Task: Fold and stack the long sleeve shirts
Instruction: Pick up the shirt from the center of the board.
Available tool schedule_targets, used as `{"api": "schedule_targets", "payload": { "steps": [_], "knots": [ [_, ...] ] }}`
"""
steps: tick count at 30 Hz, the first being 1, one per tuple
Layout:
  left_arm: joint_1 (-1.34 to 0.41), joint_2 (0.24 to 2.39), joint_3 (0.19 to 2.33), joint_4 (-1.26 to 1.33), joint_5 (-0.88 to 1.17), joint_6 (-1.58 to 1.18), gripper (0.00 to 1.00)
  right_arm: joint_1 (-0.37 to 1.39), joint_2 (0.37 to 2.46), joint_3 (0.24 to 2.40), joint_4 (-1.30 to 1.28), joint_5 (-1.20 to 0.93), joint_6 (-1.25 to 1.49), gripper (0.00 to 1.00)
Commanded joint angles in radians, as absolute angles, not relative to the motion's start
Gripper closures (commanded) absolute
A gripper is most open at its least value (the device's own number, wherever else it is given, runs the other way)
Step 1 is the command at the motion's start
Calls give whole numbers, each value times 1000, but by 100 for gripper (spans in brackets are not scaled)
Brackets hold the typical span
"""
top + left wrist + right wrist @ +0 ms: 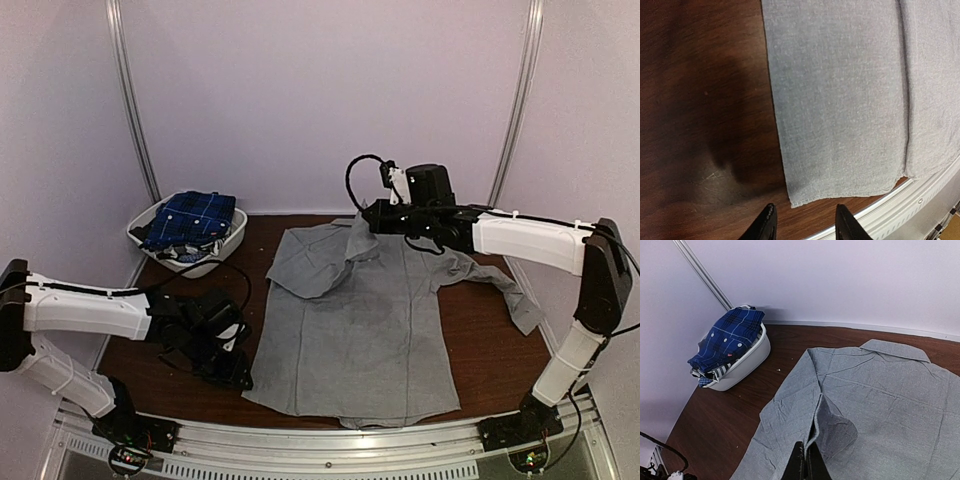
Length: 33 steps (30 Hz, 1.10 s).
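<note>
Folds grey shirt (360, 320): pinches raised cloth, probably a sleeve, in clenched right gripper (806, 455); holds left gripper (805, 207) released by hem corner; next needs that corner grabbed

My left arm (90, 310) and right arm (525, 240) wear white shells between black joints. Black cables (348, 180) loop from my wrists. My fingers (766, 225) are black and tapered. Just above the rail (330, 445), my bases (510, 432) are black.

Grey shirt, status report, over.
Right gripper shut on a raised fold of grey shirt. Left gripper open, short of the hem corner. Plaid shirts sit in basket.
</note>
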<state>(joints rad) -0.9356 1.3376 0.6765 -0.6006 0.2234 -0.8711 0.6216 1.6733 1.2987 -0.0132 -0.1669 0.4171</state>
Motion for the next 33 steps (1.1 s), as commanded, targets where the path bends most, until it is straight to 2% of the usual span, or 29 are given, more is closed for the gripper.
{"api": "schedule_targets", "payload": {
  "steps": [1,21,27,30,33],
  "knots": [
    [-962,1361,658,-569,227,-940,59,617,1640,1328,-25,-156,408,100],
    [-998,1412,643,-524,187,-1021,75,618,1635,1335,-24,-161,412,100],
    [-999,1410,659,-529,170,-1032,89,618,1634,1345,-31,-160,411,100],
    [-998,1399,675,-567,136,-1045,100,618,1636,1358,-38,-152,403,100],
    [-996,1387,700,-650,65,-1054,100,618,1643,1387,-50,-143,386,100]
  ]
}}
